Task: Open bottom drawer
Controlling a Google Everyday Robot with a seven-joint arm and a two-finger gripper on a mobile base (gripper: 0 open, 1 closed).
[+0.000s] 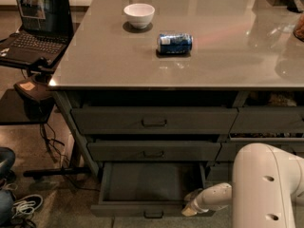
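The bottom drawer (142, 208) is the slim dark grey one at the foot of the wide left stack. It stands pulled well out, its bare inside showing, with its small loop handle (153, 214) at the centre of the front. My gripper (189, 208) is at the end of the white arm (266, 189), low at the bottom right. It sits at the right front corner of the drawer, touching or very close to its front edge.
Two taller grey drawers (152, 121) sit shut above the bottom one, and a narrower stack (268, 120) is to the right. A white bowl (139, 14) and a blue can (175, 42) lie on the grey tabletop (228, 56). A laptop (35, 27) on a stand, cables and shoes are at the left.
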